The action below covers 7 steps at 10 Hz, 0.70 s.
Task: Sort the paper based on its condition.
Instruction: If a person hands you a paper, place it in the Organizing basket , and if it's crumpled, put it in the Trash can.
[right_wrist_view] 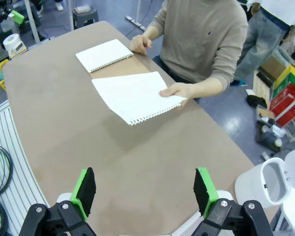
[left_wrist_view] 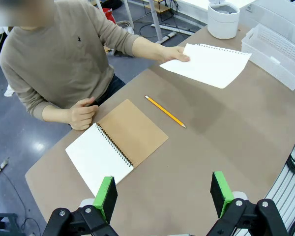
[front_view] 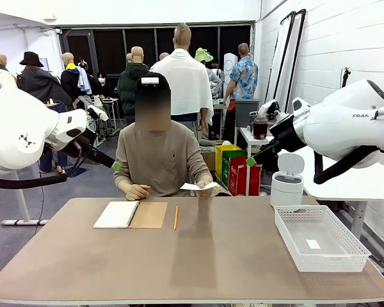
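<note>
At the bottom of each wrist view we see a released pincer: the left pincer (left_wrist_view: 163,192) and the right pincer (right_wrist_view: 144,191) both stand with green pads wide apart, grasping nothing, above the brown desk (front_view: 211,262). On the desk's right side sits a white lattice basket (front_view: 320,240). Farther out an open spiral notebook (left_wrist_view: 115,145) lies flat, with a yellow pencil (left_wrist_view: 165,112) just beside it. At the far edge the person's hand (right_wrist_view: 179,91) pinches the paper (right_wrist_view: 135,96), a white sheet with a perforated edge; it seems lifted slightly off the desk, though we cannot be sure. The person's other hand (left_wrist_view: 81,115) rests by the notebook.
</note>
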### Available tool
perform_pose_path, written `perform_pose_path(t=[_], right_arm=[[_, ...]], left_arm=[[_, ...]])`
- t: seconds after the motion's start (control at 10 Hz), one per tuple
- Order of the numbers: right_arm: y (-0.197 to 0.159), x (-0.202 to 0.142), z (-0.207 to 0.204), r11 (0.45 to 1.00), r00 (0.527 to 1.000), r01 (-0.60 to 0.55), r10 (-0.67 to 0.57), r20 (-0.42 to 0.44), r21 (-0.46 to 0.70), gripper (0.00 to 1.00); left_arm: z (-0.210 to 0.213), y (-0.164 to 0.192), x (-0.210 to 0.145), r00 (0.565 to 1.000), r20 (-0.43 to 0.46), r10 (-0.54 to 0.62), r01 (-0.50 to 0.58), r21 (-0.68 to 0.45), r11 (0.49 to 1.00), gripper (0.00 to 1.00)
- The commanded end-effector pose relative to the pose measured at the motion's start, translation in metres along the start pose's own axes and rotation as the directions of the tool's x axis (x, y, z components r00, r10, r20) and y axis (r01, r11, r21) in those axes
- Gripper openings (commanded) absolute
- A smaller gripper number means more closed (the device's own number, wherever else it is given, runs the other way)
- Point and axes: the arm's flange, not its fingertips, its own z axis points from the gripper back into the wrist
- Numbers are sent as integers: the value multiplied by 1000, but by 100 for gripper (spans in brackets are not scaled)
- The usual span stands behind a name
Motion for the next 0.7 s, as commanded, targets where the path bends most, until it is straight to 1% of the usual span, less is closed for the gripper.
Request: perform_pose_path(t=[0.0, 0.5, 0.6], right_arm=[[0, 0, 0, 1000, 1000, -1, 1, 1, 3, 100], [0, 0, 0, 1000, 1000, 0, 0, 0, 0, 100], [-4, 4, -4, 996, 996, 87, -87, -19, -14, 100]], left_arm=[[1, -1, -1, 1000, 1, -7, 7, -13, 1000, 100], [1, -1, -1, 1000, 1, -7, 7, -13, 1000, 100], [1, -1, -1, 1000, 1, -7, 7, -13, 1000, 100]])
